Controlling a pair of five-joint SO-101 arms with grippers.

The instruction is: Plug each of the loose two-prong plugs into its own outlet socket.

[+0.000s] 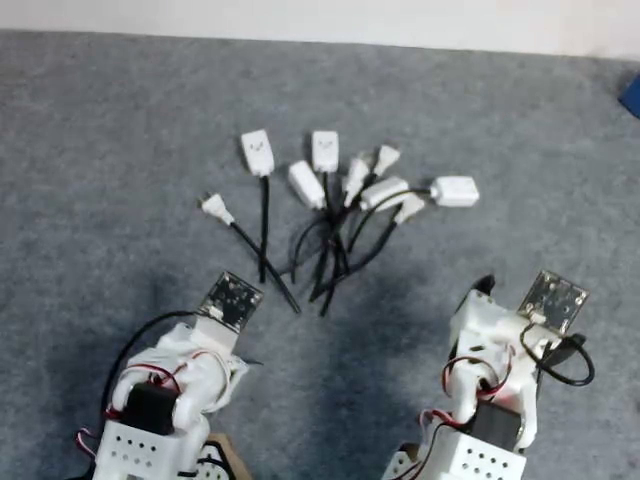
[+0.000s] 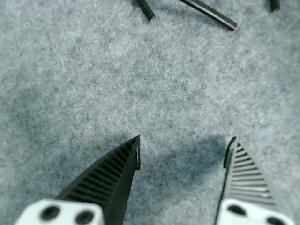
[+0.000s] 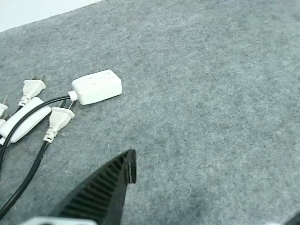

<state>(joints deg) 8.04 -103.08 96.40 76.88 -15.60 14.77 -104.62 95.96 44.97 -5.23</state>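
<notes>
Plugs [image 1: 213,207] and white sockets [image 1: 257,150] lie fanned on grey carpet [image 1: 100,150] before the left gripper [image 2: 185,140] and right gripper [image 3: 211,187], both spread apart, empty

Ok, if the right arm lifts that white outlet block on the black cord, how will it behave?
The outlet block looks like small, boxy plastic, so it is probably light, rigid and unlikely to roll. Its black cord lies in a loose curve, so it'll likely flop and could tug the neighbouring plug.

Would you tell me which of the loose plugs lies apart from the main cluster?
The leftmost plug in the high view, alone on the carpet; the other plugs bunch among the sockets farther right.
</notes>
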